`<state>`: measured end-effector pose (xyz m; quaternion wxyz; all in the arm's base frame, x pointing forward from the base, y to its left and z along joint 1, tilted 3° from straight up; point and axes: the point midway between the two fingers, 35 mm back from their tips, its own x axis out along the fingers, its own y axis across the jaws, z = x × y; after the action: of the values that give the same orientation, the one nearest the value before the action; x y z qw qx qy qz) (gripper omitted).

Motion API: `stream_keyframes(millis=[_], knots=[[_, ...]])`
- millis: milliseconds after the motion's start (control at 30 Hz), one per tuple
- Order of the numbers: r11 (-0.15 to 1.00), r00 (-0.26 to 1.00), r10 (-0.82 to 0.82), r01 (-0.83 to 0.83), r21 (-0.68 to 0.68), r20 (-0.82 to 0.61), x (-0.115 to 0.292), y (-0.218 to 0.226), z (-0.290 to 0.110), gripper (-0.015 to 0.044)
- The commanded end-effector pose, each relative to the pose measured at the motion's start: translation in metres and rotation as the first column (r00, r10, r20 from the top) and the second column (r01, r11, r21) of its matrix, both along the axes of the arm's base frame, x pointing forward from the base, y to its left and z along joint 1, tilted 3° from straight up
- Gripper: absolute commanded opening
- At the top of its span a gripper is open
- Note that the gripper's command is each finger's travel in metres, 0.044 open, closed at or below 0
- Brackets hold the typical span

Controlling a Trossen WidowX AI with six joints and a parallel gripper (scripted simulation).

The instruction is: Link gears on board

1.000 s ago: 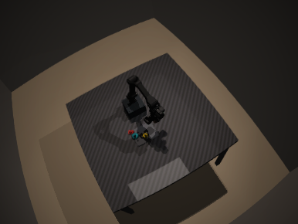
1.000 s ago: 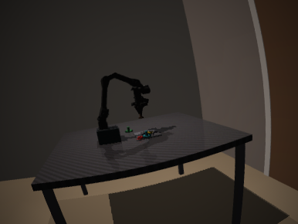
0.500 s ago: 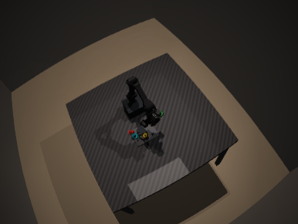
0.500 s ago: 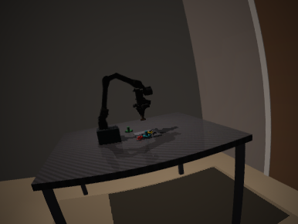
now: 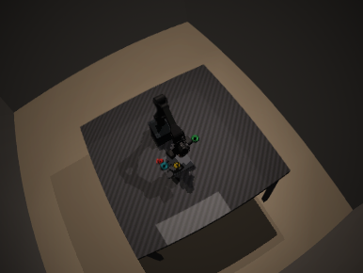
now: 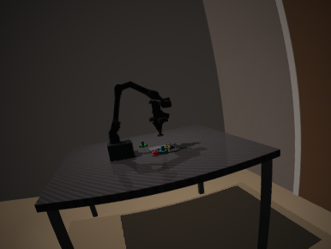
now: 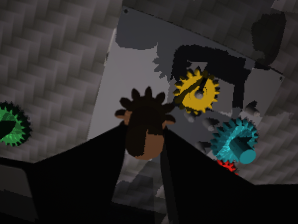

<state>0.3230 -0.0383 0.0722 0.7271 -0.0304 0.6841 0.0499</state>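
Evidently, the tool (image 5: 181, 152) (image 6: 159, 132) (image 7: 144, 135) clamps the brown gear (image 6: 160, 135) (image 7: 146, 102), raised with open air beneath, near the yellow gear (image 5: 179, 165) (image 6: 167, 147) (image 7: 197, 92).

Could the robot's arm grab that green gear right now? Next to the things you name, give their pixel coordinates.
Probably not right away: its gripper (image 6: 159, 135) (image 7: 144, 135) already holds a brown gear (image 7: 146, 107), though nothing seems to block the green gear (image 5: 195, 138) (image 6: 142, 144) (image 7: 11, 125).

In the wrist view, fingers mostly hide the red gear (image 7: 227, 167).
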Motion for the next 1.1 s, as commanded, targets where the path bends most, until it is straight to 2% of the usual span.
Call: stream_keyframes(millis=[0,1067], knots=[[1.0,1.0,0.007,-0.007,-0.001,-0.004,-0.002,-0.008,-0.005,0.0],[0.999,0.999,0.05,-0.05,-0.007,0.004,-0.019,-0.08,-0.033,0.0]])
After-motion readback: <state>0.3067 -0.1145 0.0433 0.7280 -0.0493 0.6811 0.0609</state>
